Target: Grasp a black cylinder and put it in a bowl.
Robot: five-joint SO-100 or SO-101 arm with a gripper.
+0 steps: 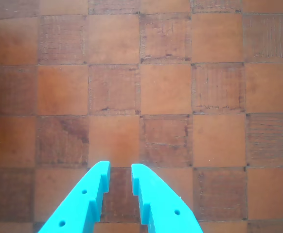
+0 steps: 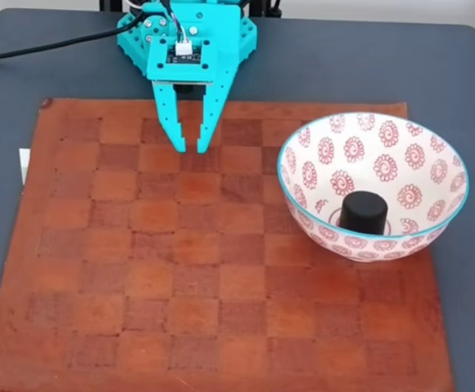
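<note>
Dark grey matte table (image 2: 50, 57) fills the fixed view, bare along the top edge and both sides. Flat on it lies a brown leather-like checkerboard mat (image 2: 156, 269) of lighter and darker squares, covering most of the frame from upper centre to the bottom edge. At centre right, a large round white ceramic bowl with red spiral-circle patterns and a thin teal-blue rim (image 2: 433, 171) sits on the mat's right part.

I see soft, even daylight in the fixed view, with sharp focus and only faint shadows. My wrist view looks hazier and washed out, perhaps slightly defocused, its left edge dimmer, with mild glare toward the right.
</note>
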